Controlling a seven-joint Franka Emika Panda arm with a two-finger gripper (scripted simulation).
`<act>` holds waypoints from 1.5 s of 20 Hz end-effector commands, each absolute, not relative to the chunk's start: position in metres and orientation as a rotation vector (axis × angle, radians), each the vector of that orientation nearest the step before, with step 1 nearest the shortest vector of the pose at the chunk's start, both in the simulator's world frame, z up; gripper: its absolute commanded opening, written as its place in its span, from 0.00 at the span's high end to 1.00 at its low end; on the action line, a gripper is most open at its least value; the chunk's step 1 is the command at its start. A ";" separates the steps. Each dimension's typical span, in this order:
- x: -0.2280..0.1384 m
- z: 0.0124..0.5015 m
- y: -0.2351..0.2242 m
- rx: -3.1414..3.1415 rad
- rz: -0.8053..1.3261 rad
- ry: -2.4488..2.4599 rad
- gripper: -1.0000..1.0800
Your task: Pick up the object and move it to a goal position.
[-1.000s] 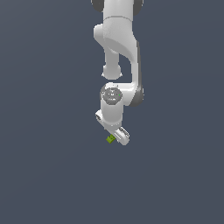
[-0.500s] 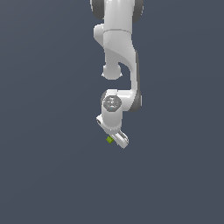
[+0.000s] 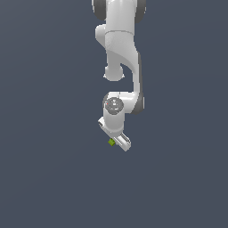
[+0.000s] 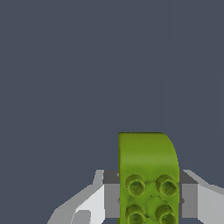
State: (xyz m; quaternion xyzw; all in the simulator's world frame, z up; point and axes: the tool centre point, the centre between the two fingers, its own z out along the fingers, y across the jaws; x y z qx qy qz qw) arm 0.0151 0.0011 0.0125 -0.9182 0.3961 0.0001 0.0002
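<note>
You will find no brand, label or writing anywhere: not on the arm (image 3: 120,49), not on the gripper (image 3: 115,136), not on the object (image 3: 111,142).

Look at the wrist view and you see the fingers (image 4: 111,199) closed on the object (image 4: 148,179), one grey pad against each of its long sides, with no gap showing between pad and piece. The piece is lime green, blocky, with one rounded corner at its far end. Four round studs with darker green hollows sit on the face turned to the camera, in two pairs, and they lie at the end held between the pads. The rounded end sticks out past the fingertips.

In the exterior view you see the arm hanging down from the top of the picture, its wrist bent so the gripper lies tilted, its lower end towards the exterior view's right. The object shows only as a small green speck at the gripper's lower edge, on the exterior view's left side of it, touching the white body.

Behind everything you have a plain dark blue-grey ground (image 3: 44,178); you cannot tell from either view whether the object touches it or is held above it.
</note>
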 end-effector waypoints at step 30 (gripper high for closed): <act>0.034 0.230 -0.087 -2.883 0.000 1.247 1.00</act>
